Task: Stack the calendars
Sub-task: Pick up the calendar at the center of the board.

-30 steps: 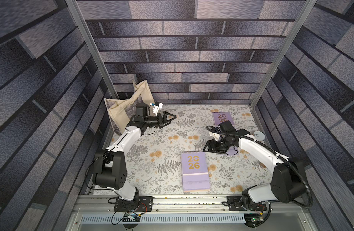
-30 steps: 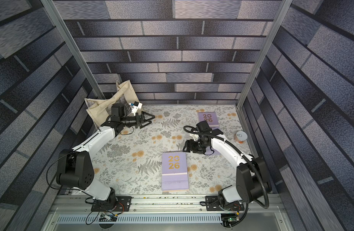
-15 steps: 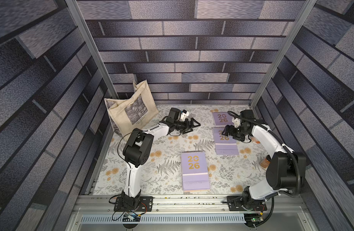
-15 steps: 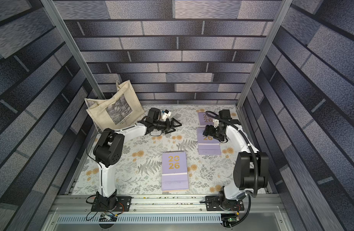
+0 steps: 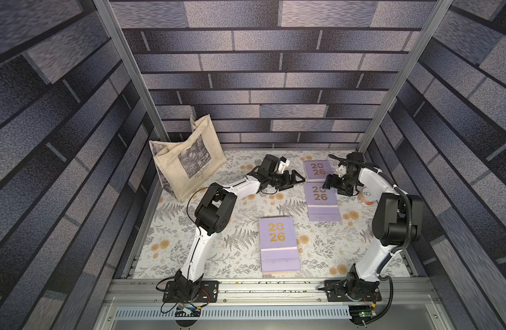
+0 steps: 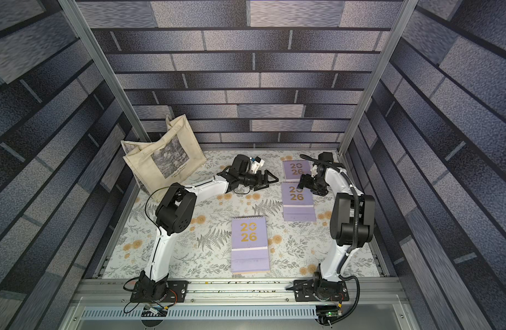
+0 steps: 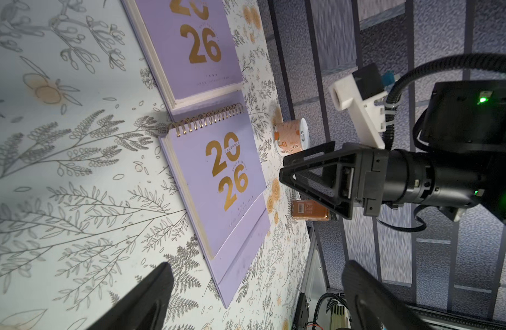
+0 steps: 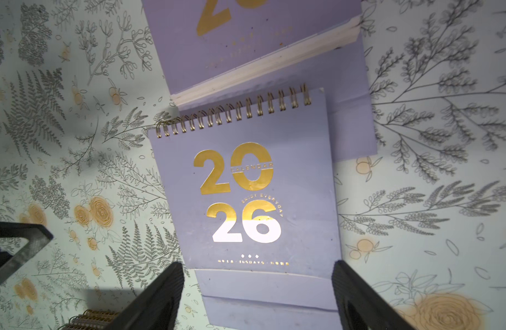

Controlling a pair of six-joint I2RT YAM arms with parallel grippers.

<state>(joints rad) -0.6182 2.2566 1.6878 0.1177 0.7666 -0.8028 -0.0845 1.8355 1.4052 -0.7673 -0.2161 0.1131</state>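
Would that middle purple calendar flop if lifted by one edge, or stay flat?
The middle calendar likely stays fairly stiff: its page block looks thick. Lying flat, it should slide, not roll. Its lower flap might swing loose from the spiral binding.

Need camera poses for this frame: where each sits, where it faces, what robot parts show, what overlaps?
Top views: overhead at the front, looking down at the table; whole left arm, right arm, left gripper, right gripper, tote bag, near calendar, middle calendar, far calendar.
Left wrist: on the left arm, looking across the table; left fingers, right gripper.
Right wrist: above the middle calendar, looking down; right fingers, left gripper at the edge.
Shared: all views show the middle and far calendars.
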